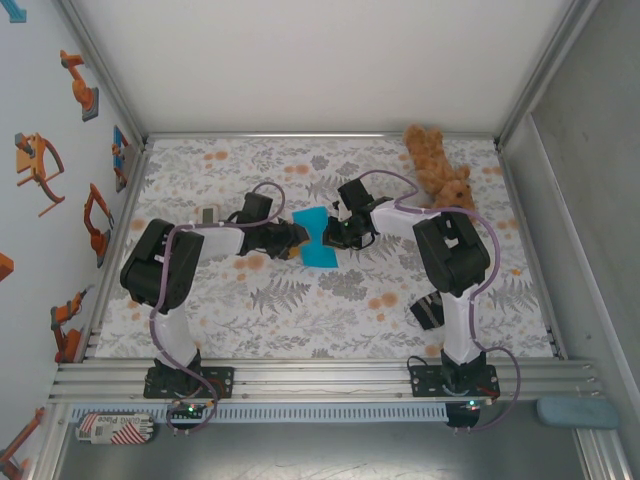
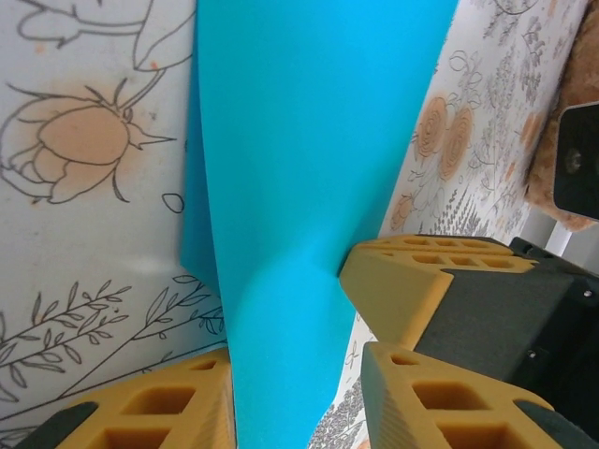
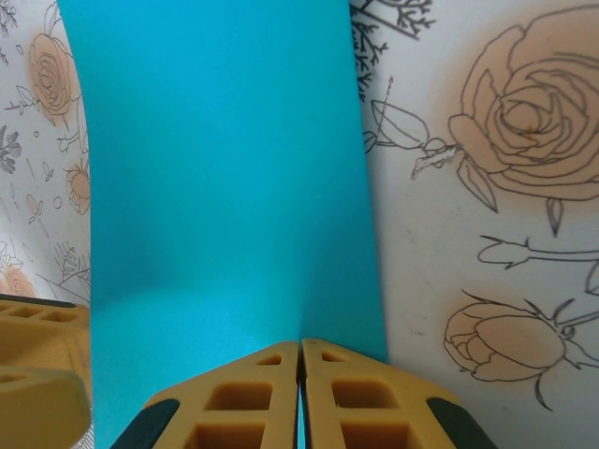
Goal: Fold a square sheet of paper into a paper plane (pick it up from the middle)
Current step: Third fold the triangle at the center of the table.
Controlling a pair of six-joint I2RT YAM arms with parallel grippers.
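The square sheet of paper (image 1: 321,250) is bright cyan-blue and is between my two grippers, above the flowered tabletop. My right gripper (image 1: 336,232) is shut on it: in the right wrist view its fingers (image 3: 271,393) press together at the gripper tip (image 3: 299,344), on a crease of the paper (image 3: 215,168). My left gripper (image 1: 297,238) comes from the left. In the left wrist view the paper (image 2: 309,140) runs between the spread fingers of the left gripper (image 2: 298,363), against one finger and clear of the other. A paper plane is out of view.
A brown teddy bear (image 1: 438,165) lies at the back right corner. The table is covered with a flowered cloth (image 1: 300,310) and framed by metal rails. The right gripper's yellow finger (image 2: 402,281) sits close beside my left fingers.
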